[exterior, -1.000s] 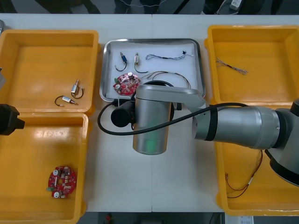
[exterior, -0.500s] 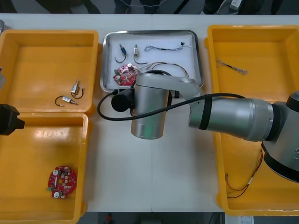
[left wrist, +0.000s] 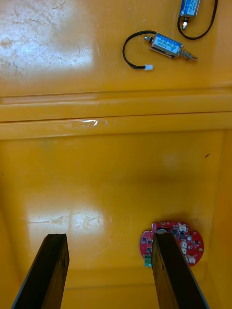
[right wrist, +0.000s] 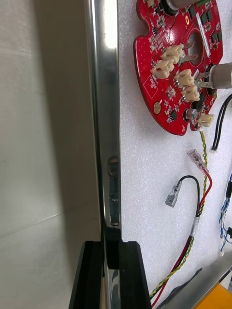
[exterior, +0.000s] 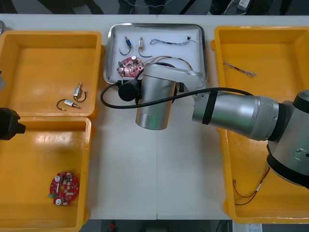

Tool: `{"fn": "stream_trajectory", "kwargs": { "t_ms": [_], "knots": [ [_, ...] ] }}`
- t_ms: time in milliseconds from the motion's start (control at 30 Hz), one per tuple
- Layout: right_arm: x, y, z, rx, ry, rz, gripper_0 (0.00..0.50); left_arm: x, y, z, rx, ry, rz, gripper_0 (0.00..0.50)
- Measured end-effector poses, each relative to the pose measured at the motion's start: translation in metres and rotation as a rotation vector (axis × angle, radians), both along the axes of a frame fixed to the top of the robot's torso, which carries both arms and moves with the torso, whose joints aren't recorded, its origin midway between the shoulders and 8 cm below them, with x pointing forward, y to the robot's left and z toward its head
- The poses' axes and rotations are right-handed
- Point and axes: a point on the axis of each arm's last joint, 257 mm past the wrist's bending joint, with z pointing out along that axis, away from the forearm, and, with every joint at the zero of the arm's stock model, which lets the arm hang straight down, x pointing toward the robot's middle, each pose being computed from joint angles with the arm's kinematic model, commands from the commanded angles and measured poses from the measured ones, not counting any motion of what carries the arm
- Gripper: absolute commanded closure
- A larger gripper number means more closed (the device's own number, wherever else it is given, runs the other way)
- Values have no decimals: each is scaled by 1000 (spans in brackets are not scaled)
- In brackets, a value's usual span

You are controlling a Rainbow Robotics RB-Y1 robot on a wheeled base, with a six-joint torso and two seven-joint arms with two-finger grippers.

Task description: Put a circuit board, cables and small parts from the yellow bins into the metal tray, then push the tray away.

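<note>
I had my right gripper [right wrist: 110, 245] clamped on the rim of the tray [right wrist: 104, 96] (board [right wrist: 179, 63] and cables [right wrist: 203, 193] lay inside), left gripper [left wrist: 108, 237] fingers apart over a yellow bin [left wrist: 96, 169].

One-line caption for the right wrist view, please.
Right gripper shut on the rim of the metal tray, which holds a red circuit board and a red and yellow cable.
</note>
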Motion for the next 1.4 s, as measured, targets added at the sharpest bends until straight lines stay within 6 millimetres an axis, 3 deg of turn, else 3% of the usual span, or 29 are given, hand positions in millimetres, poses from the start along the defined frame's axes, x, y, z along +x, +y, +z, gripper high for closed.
{"fn": "stream_trajectory", "kwargs": {
  "t_ms": [533, 567, 633, 667, 800, 867, 1100, 1400],
  "knots": [
    [23, -9, 6, 24, -32, -14, 500, 0, 0, 0, 0, 0, 0, 0],
    [23, -9, 6, 25, -32, -15, 475, 0, 0, 0, 0, 0, 0, 0],
    [23, -9, 7, 25, -33, -15, 268, 0, 0, 0, 0, 0, 0, 0],
    [23, -9, 7, 26, -33, -15, 221, 0, 0, 0, 0, 0, 0, 0],
    [23, -9, 7, 27, -33, -15, 117, 0, 0, 0, 0, 0, 0, 0],
    [23, -8, 8, 28, -33, -15, 14, 0, 0, 0, 0, 0, 0, 0],
    [9, 1, 7, 115, 58, -45, 0, 0, 0, 0, 0, 0, 0, 0],
    [-39, 20, 40, 175, 143, -79, 0, 0, 0, 0, 0, 0, 0, 0]
  ]
}}
